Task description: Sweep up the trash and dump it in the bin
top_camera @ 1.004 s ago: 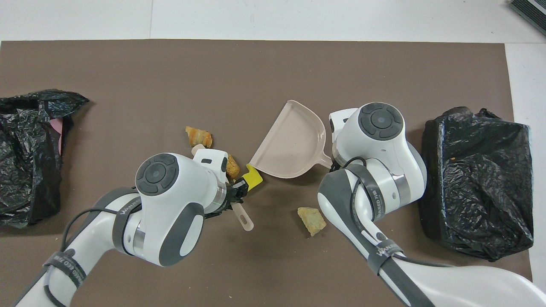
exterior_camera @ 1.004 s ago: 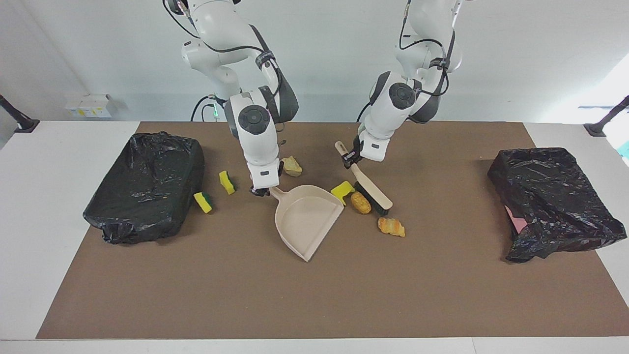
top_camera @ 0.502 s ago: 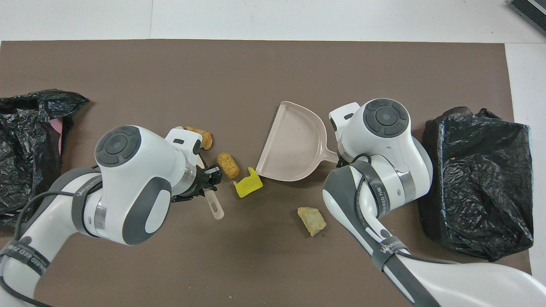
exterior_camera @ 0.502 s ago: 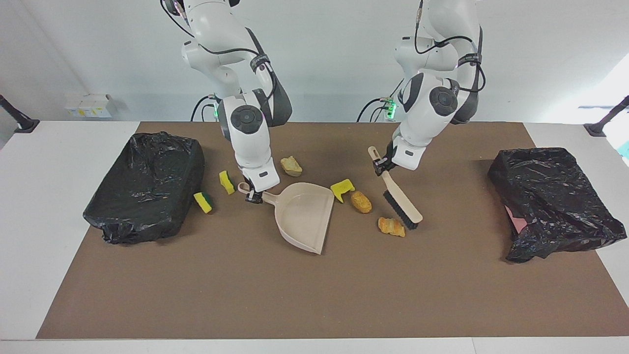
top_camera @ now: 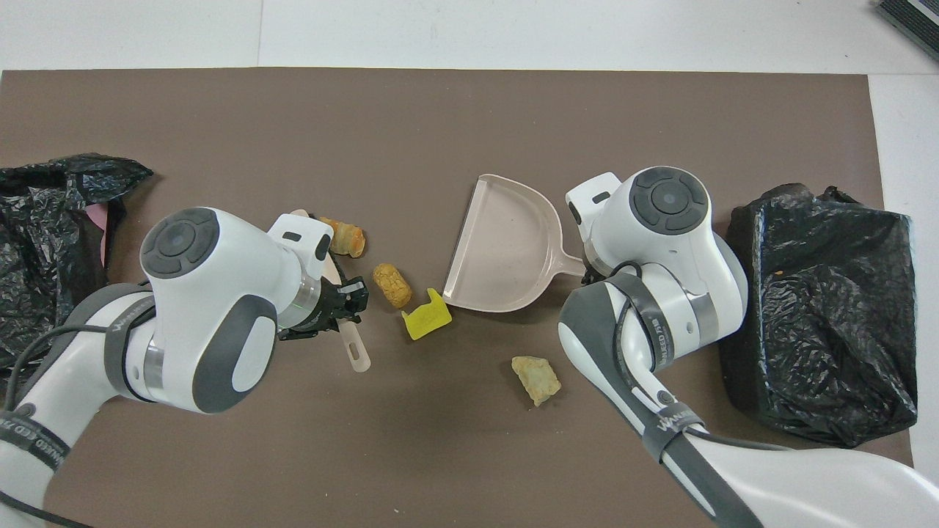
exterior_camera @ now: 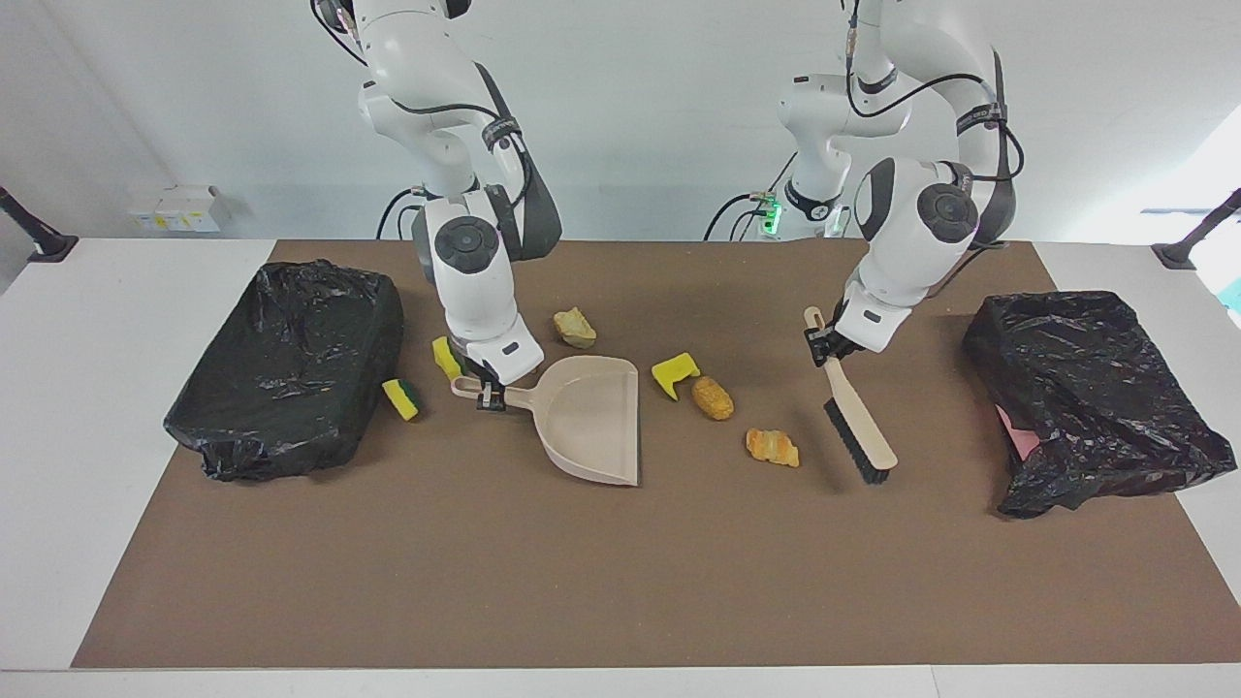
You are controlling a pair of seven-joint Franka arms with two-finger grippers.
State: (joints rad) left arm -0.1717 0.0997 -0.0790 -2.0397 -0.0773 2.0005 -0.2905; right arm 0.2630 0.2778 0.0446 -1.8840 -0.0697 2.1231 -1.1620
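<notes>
My right gripper (exterior_camera: 490,396) is shut on the handle of the beige dustpan (exterior_camera: 591,417), which rests on the brown mat with its mouth toward the left arm's end. My left gripper (exterior_camera: 822,341) is shut on the handle of a hand brush (exterior_camera: 858,431), whose bristles hang low over the mat. Between pan and brush lie a yellow sponge piece (exterior_camera: 674,373), a tan lump (exterior_camera: 713,397) and an orange pastry lump (exterior_camera: 772,447). A pale bread lump (exterior_camera: 575,328) lies nearer the robots. Two green-backed sponges (exterior_camera: 400,398) (exterior_camera: 446,357) lie beside the right gripper.
A black-bagged bin (exterior_camera: 291,368) stands at the right arm's end and another black-bagged bin (exterior_camera: 1096,397) at the left arm's end. In the overhead view the left wrist (top_camera: 220,308) covers most of the brush, and the dustpan (top_camera: 506,257) lies beside the right wrist.
My left gripper has carried the brush away from the trash toward the left arm's end. My right gripper has turned the dustpan and drawn its handle toward the right arm's end.
</notes>
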